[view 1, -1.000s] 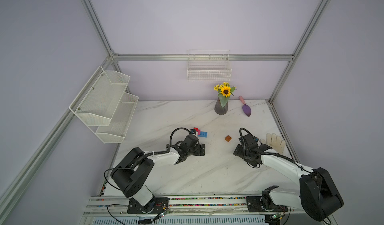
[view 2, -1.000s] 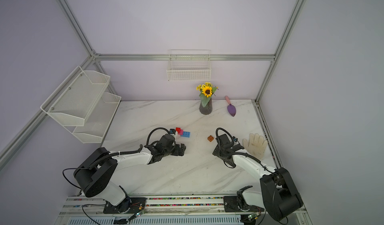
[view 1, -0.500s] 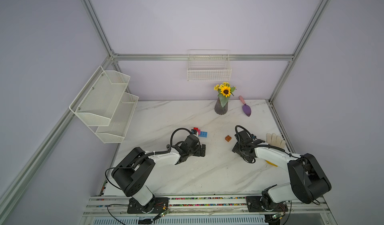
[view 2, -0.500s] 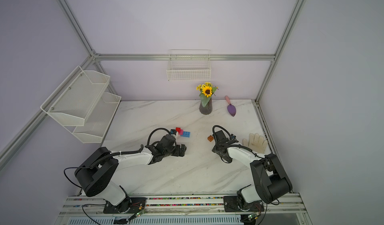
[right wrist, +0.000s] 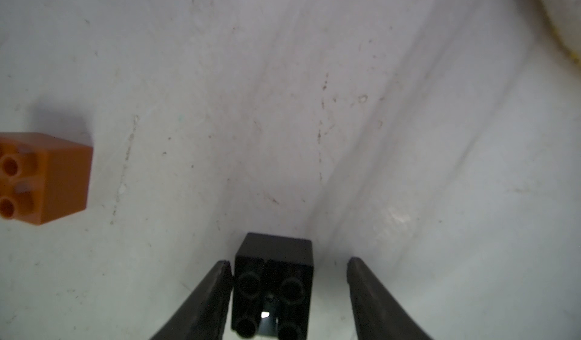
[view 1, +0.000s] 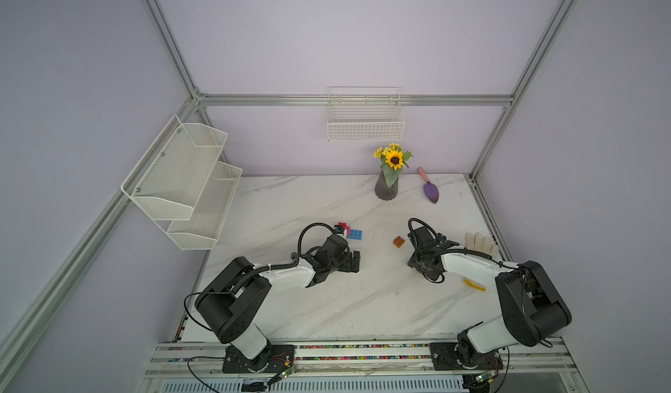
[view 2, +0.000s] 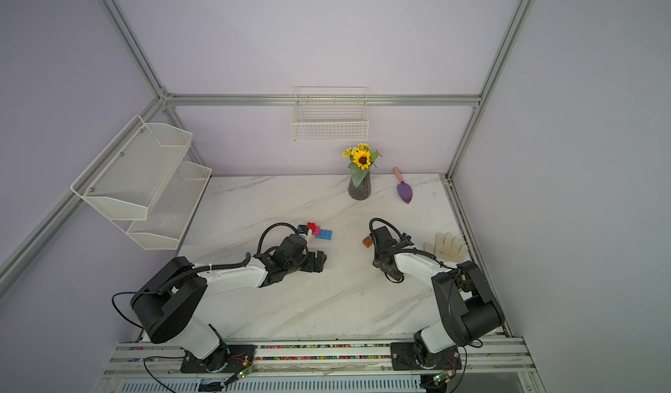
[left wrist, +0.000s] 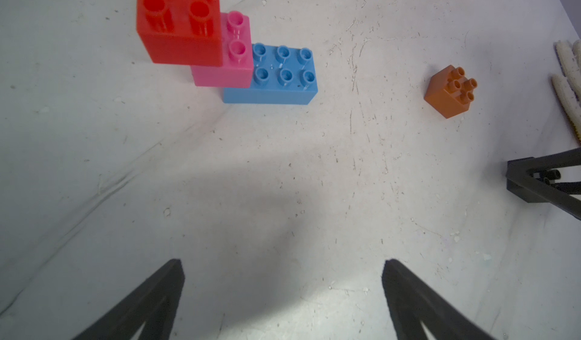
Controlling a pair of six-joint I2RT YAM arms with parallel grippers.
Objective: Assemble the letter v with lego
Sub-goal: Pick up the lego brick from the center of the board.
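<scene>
Step in hand: grasp of the square black studded plastic brick (right wrist: 273, 278) on the white marbled desk (right wrist: 283, 102). The right end effector (right wrist: 289, 261) straddles it, one finger touching, the other just clear (not clamped). Centre first, squeeze the flat sides, lift straight.

Idle: left end effector (left wrist: 283, 263), apart, empty.

Count, five bricks: one long light-blue brick (left wrist: 273, 80), one pink brick (left wrist: 226, 71) and one red brick (left wrist: 179, 30), joined stepwise; one orange-brown brick (left wrist: 449, 91), loose; the black one.

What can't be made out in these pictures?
- Black brick: the right arm hides it in both top views; visible between the right tool's fingers.
- Red brick: cut off by the left wrist view's edge.
- Yellow scrap by the right arm: too small to identify.
</scene>
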